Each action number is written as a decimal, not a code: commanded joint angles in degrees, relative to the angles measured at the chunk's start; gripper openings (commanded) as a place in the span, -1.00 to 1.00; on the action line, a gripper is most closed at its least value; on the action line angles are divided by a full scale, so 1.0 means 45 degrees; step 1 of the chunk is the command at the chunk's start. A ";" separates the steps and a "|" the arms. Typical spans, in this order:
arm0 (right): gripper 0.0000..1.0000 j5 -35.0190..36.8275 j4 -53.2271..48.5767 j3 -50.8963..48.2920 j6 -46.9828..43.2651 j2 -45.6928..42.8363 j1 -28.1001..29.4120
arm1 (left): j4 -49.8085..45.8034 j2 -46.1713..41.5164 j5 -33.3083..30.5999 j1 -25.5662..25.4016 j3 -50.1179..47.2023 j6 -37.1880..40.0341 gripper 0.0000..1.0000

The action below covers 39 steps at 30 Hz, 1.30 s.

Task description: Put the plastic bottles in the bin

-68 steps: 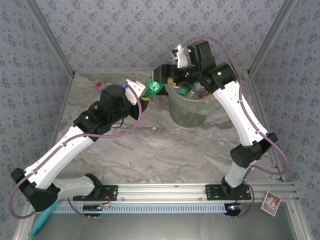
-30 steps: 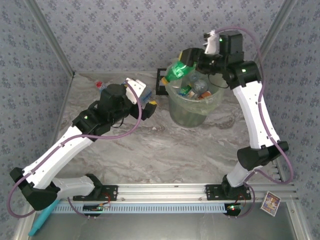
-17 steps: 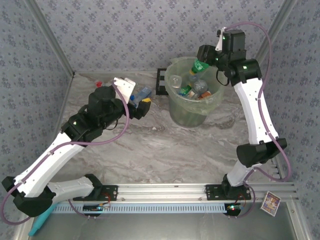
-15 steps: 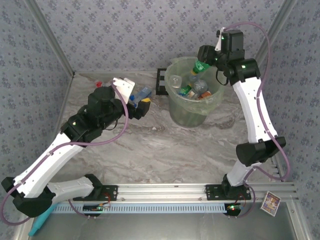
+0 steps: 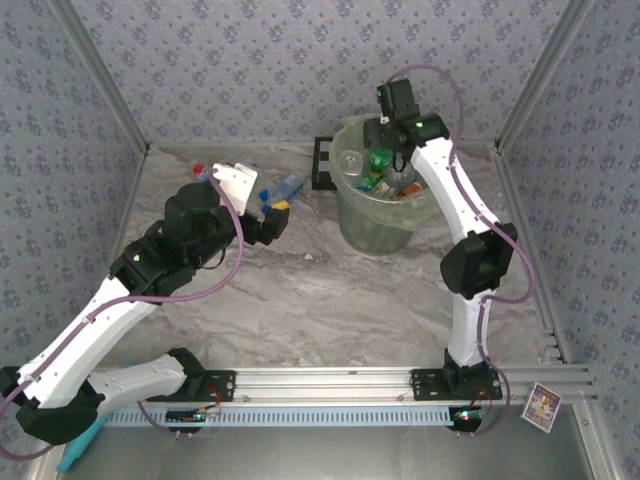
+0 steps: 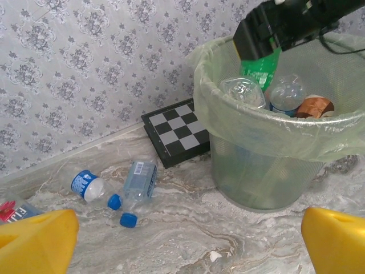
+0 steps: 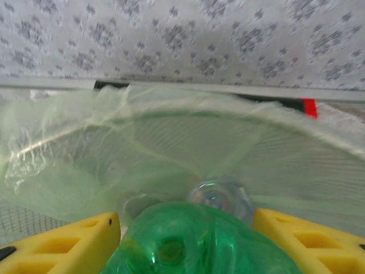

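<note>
The left hand is spread wide and empty above the counter. It is aimed at two blue-capped bottles lying side by side just left of the board. A red-labelled bottle lies farther left.

The step in hand is judged to belong to the right hand. It is closed, with its fingers still well apart, on a green bottle, which is held over the mouth of the bin, above the bottles lying inside. For a good release, the green bottle should be kept within the rim line and lowered a little. The fingers should then be opened fully, so that it falls free and is not dragged out on a pad. The loose bag folded over the rim should not be snagged. Since the pile inside is seen close to the rim, a gentle drop toward the lower side is advised.

On the left, the counter is bounded by the side wall, and the red-labelled bottle is set well clear of it, so ample room for a finger is judged to be left there. Open counter is seen on the near side of the blue-capped bottles, while the board stands just behind and to their right. Only a narrow gap is seen between the board and the bin. On the right, the arm is folded steeply between the bin and the right wall. Withdrawal straight upward is judged the freest path.
</note>
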 commanded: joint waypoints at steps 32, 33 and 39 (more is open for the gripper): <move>0.99 -0.1048 -0.1759 0.1641 0.1020 -0.2181 0.0097 | -0.0203 -0.0687 -0.0458 0.1463 -0.1244 -0.1625 0.99; 0.99 -0.1063 -0.1768 0.1557 0.1036 -0.2381 0.0155 | -0.0093 -0.0669 -0.0310 0.1720 -0.1427 -0.1730 0.99; 0.99 -0.0996 -0.1870 0.0836 0.1026 -0.3746 0.0860 | 0.0188 0.0231 0.1202 0.4090 -0.2422 -0.3104 0.99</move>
